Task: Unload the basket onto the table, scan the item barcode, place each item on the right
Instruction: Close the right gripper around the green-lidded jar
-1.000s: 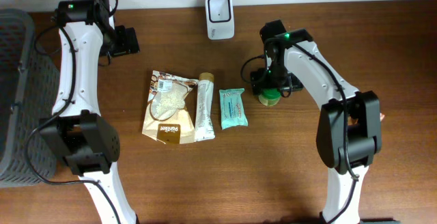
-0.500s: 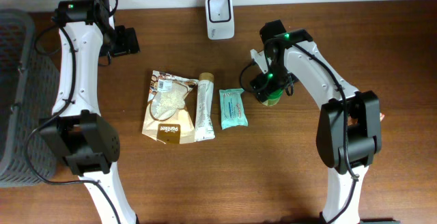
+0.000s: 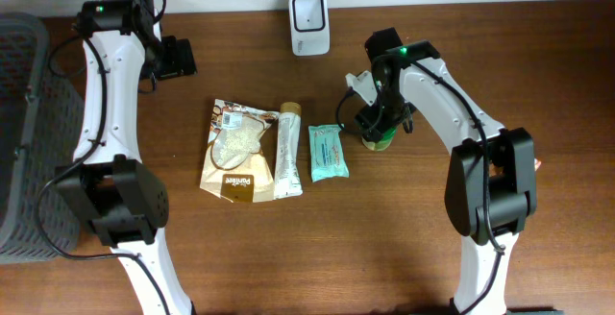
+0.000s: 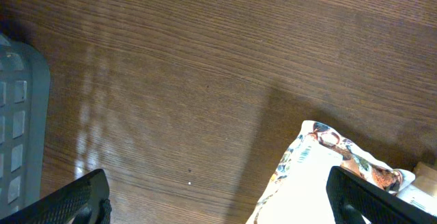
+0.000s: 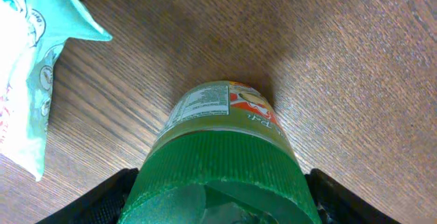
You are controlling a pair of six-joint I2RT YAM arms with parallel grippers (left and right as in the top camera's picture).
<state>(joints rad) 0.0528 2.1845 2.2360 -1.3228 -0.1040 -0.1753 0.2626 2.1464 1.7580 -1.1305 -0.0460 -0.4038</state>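
**So, green-lidded jar sitting right between the right arm's fingers**

Okay, here's the layout. The jar (image 5: 225, 149) stands upright on the wooden surface (image 3: 404, 238), just right of the teal wipes pack (image 3: 327, 152) and well in front of the white scanner (image 3: 309, 24) at the back edge. From the right wrist camera, its green lid fills the space between the right fingers (image 5: 89, 200). One dark finger sits hard up against each side of the lid. Honestly I can't tell whether they're actually pinching it or just flanking it. The jar's printed label is visible to the camera, just beyond the lid.

The left fingers (image 4: 75, 200) are spread wide with nothing between them. They hang over bare wood near the back left, beside the corner of the snack bag (image 3: 235, 149).

That bag, a white tube (image 3: 287, 150) and the wipes pack lie in a row in the middle. A grey basket (image 3: 19, 133) sits at the far left edge.
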